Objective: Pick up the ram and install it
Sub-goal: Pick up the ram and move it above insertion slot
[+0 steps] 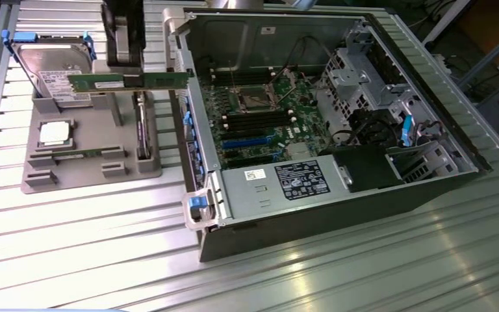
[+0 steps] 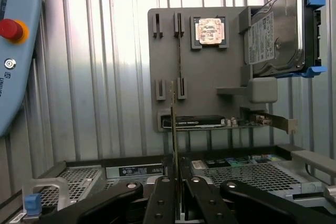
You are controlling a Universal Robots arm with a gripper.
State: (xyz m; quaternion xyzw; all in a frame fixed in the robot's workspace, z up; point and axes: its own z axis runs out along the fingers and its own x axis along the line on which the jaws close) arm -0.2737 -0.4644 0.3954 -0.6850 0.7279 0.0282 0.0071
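the black two-fingered pincer (image 2: 177,183) is clamped together on the ram (image 2: 174,114), a long, narrow green circuit-board stick. in the wrist view the board runs edge-on between the fingertips. the grip sits near the middle of its upper edge, which looks meant to keep the stick level and leave the contact edge free underneath.

in the exterior view the pincer (image 1: 127,67) holds the ram (image 1: 158,80) flat-on and horizontal. it hangs in the air above the moulded grey plastic holder (image 1: 93,140), apart from it and close to the near wall of the computer case. so the pick-up looks done and the install is not: the stick is outside the case.

below it, the holder rests on the ribbed aluminium tabletop (image 1: 76,227). its upright cradles keep each part in a fixed place:
- a square silver processor chip (image 1: 54,133) lies in a shallow pocket.
- a silver hard drive with a blue-edged bracket (image 1: 54,65) leans in a rack at the holder's end.
- another thin board (image 1: 143,130) stands on edge in a slot pair.

farther off, on the exterior view's right, the open grey metal computer case (image 1: 232,36) lies on its side. the green motherboard (image 1: 267,130) faces up, which gives access from above. long dark slots lie beside the square processor socket (image 1: 256,97), and they appear empty.
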